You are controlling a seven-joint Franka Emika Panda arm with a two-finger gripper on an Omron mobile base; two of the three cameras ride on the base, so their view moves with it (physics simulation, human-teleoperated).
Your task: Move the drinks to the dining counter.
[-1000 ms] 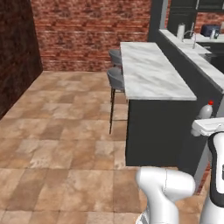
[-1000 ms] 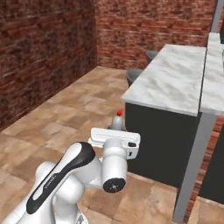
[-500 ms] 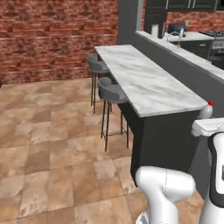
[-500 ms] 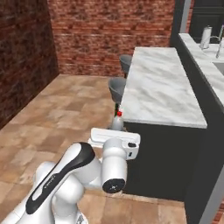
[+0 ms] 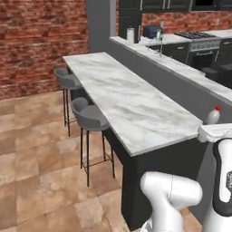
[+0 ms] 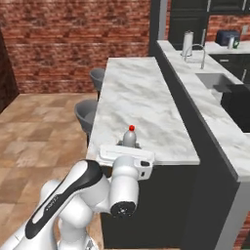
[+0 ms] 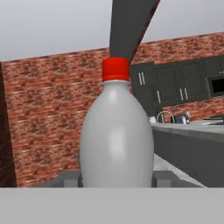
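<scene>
One red-capped bottle [image 7: 116, 139] clamped upright in the pincer [image 7: 116, 177]; two stools [image 5: 91, 117] at the dining counter [image 5: 122, 103].

The bottle [image 7: 116, 140], pale and opaque-bodied with a red cap, stands upright, held off any surface beside the near end of the dining counter [image 5: 122, 104]. The counter is a long, narrow white marble slab with grey veins on a dark base.
</scene>
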